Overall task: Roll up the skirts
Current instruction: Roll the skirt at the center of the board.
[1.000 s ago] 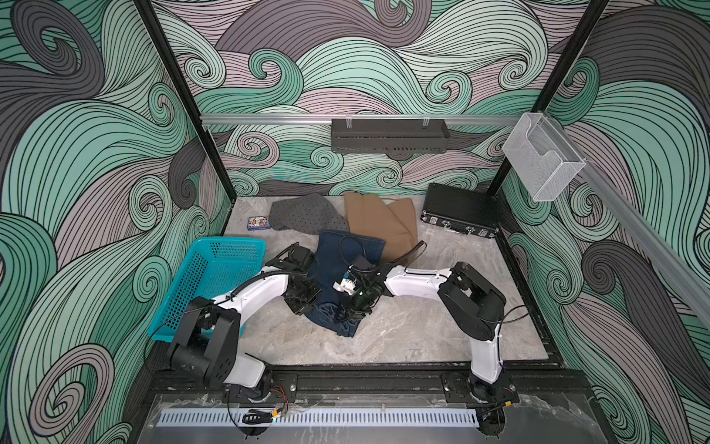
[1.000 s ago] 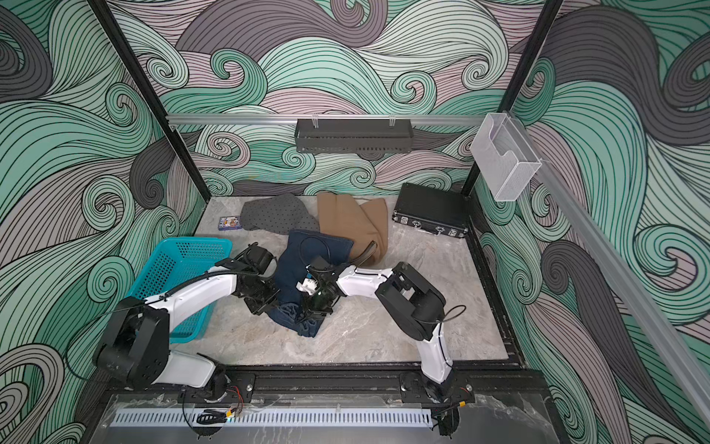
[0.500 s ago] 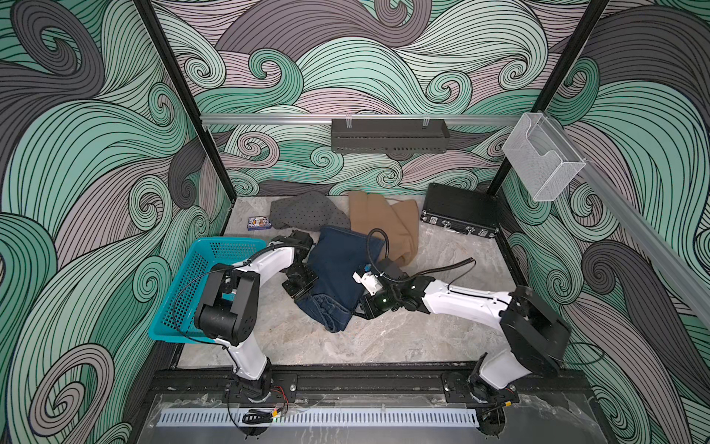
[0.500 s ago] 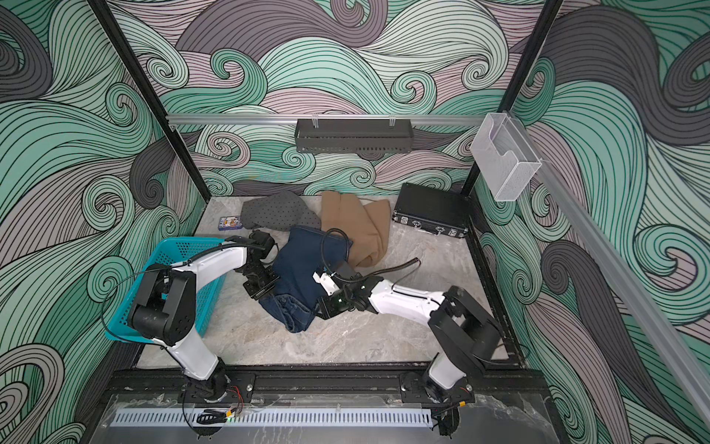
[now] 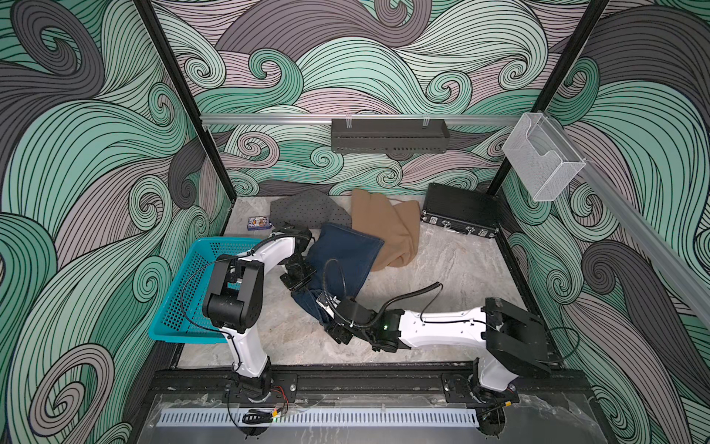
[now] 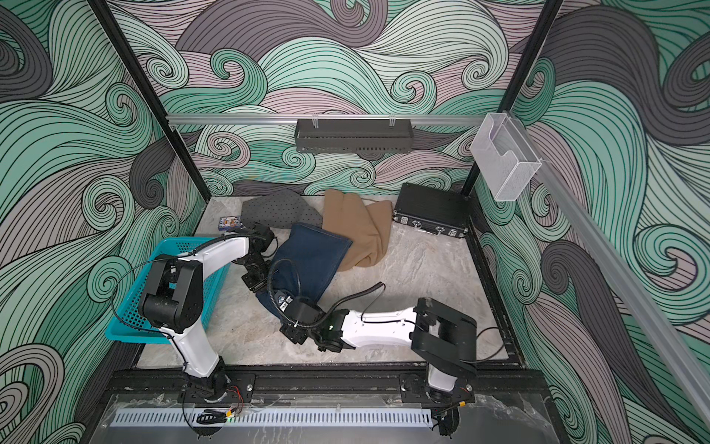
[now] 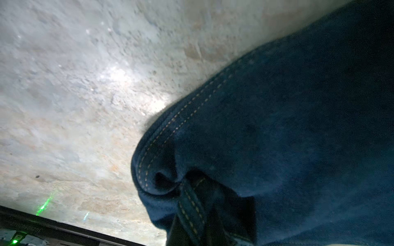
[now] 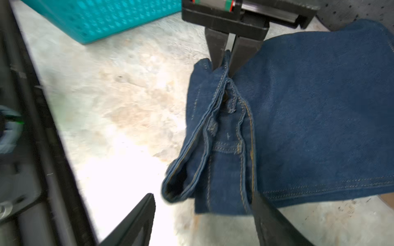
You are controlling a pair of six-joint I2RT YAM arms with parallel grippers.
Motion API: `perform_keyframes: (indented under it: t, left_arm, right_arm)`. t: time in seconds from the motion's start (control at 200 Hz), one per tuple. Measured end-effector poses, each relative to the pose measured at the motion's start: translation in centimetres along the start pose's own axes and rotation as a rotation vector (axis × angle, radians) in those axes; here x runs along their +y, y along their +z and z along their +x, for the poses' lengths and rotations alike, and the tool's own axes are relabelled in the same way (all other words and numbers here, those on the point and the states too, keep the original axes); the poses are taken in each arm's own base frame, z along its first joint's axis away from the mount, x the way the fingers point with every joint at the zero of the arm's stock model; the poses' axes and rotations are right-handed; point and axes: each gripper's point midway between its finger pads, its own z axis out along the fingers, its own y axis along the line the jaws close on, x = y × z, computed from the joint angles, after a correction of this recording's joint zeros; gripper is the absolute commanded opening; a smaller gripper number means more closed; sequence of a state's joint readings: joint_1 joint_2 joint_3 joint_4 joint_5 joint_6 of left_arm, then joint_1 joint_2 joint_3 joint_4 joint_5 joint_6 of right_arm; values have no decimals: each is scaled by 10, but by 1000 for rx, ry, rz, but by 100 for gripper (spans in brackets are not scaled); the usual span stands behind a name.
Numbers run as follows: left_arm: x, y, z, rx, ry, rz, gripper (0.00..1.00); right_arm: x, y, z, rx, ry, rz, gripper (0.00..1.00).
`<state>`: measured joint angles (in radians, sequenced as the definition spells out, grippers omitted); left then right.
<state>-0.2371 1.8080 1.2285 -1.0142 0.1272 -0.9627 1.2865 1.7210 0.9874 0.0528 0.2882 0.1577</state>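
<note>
Denim skirt: dark blue, tan stitching. Second skirt: plain tan-brown. Third skirt: dark grey, black dots. Basket: teal.

Swirl-patterned teal and mauve walls surround a pale marbled tabletop and black shelf.

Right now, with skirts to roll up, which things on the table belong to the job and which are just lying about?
Job: denim skirt, tan skirt, dotted grey skirt.
Lying about: teal basket, black case, small printed box.
</note>
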Motion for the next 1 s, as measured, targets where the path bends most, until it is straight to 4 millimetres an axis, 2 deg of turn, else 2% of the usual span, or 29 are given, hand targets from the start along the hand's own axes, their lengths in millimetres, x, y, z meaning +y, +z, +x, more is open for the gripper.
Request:
perform_keyframes:
  t: [0.16,0.22,0.49,0.585,0.656,0.686,0.731,0.821,0.881,1.001]
  left_arm:
    - [0,0,0,3,-12,1,0]
    - [0,0,-1,6,-19,5,0]
    - [-1,0,-2,17,-44,23,0]
    - [-2,-1,-3,25,-51,34,14]
    - [-3,-1,-3,24,-47,39,39]
    - [-4,-1,-5,21,-49,46,47]
    - [-6,-2,-6,14,-40,57,53]
    - [-9,-9,-10,-10,-14,84,64]
    - [-10,-16,-11,-33,7,99,62]
    - [-14,-37,-16,-94,47,145,43]
  right_arm:
    - [-3,18,-5,28,79,7,86]
    - [-8,24,-6,48,122,10,83]
    - [-41,49,7,160,318,-16,34]
    - [-40,55,10,188,371,-61,17]
    - [-41,57,13,206,407,-97,7]
    - [-41,57,14,217,429,-111,4]
    - [-43,58,16,230,459,-134,0]
    - [-46,60,22,264,511,-177,0]
    - [-47,63,25,282,539,-203,0]
    - [-47,66,25,298,567,-237,0]
